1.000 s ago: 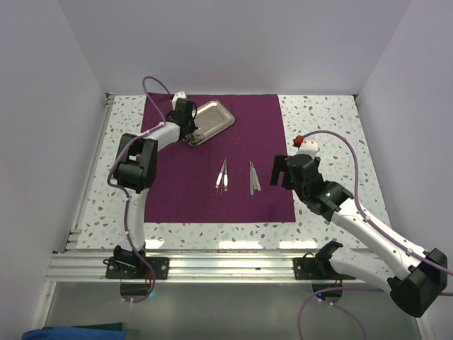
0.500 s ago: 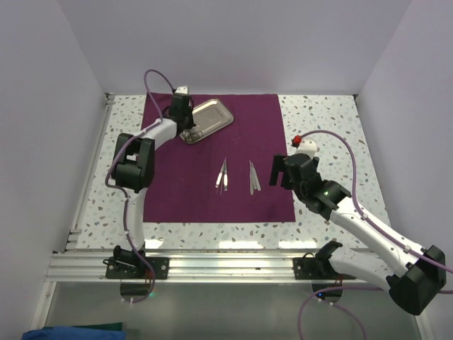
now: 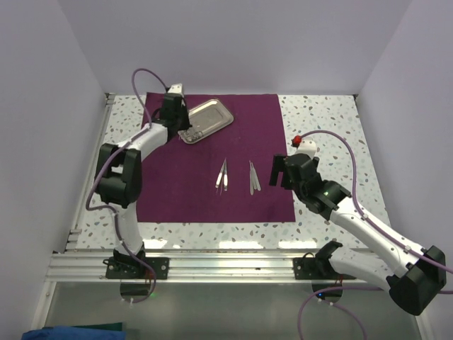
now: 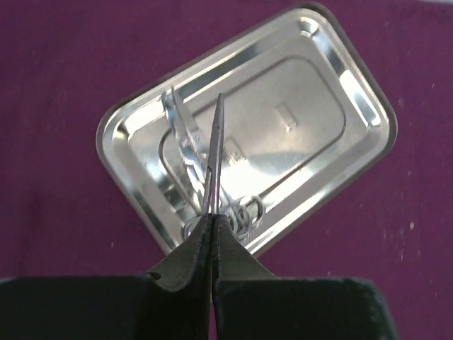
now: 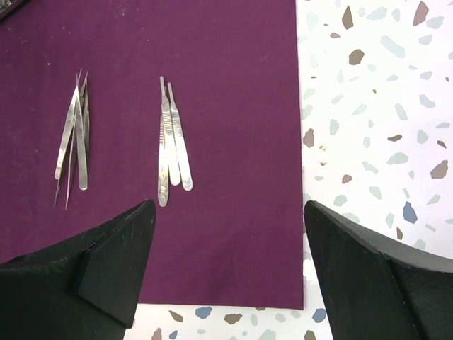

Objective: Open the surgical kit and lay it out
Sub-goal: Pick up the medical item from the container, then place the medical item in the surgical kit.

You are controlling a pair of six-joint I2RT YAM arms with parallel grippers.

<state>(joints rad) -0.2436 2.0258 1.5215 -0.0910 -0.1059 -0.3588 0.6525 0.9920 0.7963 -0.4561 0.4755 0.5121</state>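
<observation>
The dark purple cloth (image 3: 191, 177) lies spread flat on the table. The shiny steel tray (image 3: 209, 117) sits on its far left part and also shows in the left wrist view (image 4: 311, 99). My left gripper (image 3: 173, 113) (image 4: 212, 221) is shut on a thin ring-handled instrument (image 4: 214, 152), held over the tray's near left end. Its rings show beside my fingertips. Two small groups of tools lie mid-cloth, tweezers on the left (image 3: 223, 177) (image 5: 74, 138) and scalpel handles on the right (image 3: 253, 177) (image 5: 172, 145). My right gripper (image 3: 277, 170) (image 5: 226, 269) is open and empty above the cloth's near right corner.
The speckled tabletop (image 3: 333, 127) shows around the cloth. White enclosure walls stand on three sides. A metal rail (image 3: 212, 265) runs along the near edge. The cloth's right edge (image 5: 297, 142) lies between my right fingers.
My left gripper has risen over the tray's end, holding the instrument. The tray has shifted slightly left. The right arm has barely moved.
</observation>
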